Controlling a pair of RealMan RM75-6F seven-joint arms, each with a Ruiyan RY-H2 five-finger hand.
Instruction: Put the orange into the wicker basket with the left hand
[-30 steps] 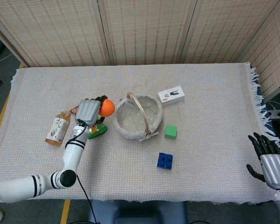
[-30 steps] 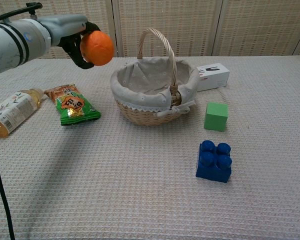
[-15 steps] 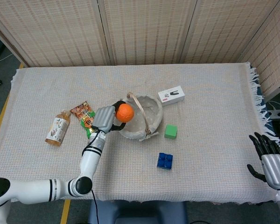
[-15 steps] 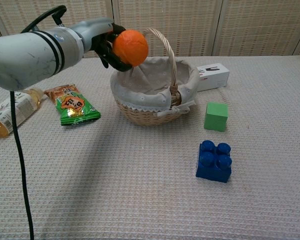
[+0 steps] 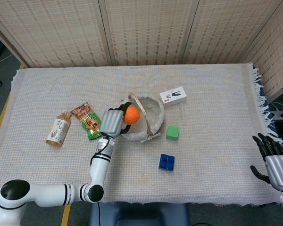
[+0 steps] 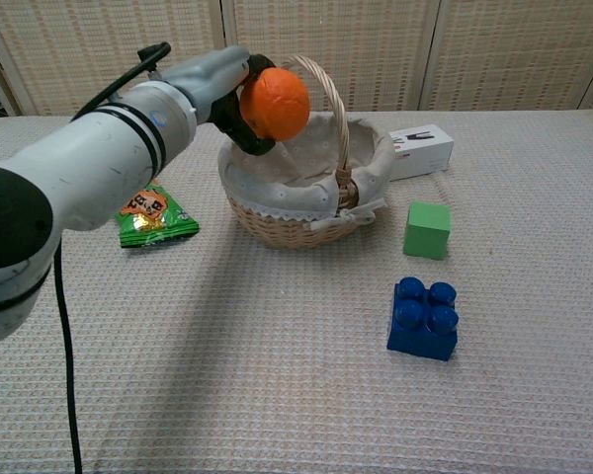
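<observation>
A: What do we have in our left hand [image 5: 112, 123]?

B: We hold the orange [image 5: 131, 115], round and dimpled, with the dark fingers [image 6: 239, 123] curled around its back. It hangs in the air above the left part of the wicker basket [image 5: 152, 123], just left of the arched handle and clear of the lining.

A: And the basket itself?

B: Woven cane, round, lined with pale dotted cloth that folds over the rim in a lace edge. It stands near the middle of the table [image 5: 217, 103], which is covered by a cream cloth of waffle weave with a fringe along its right edge.

A: What lies around it?

B: To the left, a crinkled green and orange snack packet [image 5: 87, 121] lies flat, and further left a clear bottle [image 5: 58, 129] of amber liquid lies on its side. Behind the basket to the right sits a small white box [image 5: 173, 95] with a dark end. Right of the basket we see a plain green cube [image 5: 172, 133], and nearer to us a blue studded brick [image 5: 166, 162], apart from the cube.

A: Our right hand [image 5: 273, 163]?

B: At the near right corner of the table, holding nothing, its dark fingers spread and pointing away from us.
</observation>
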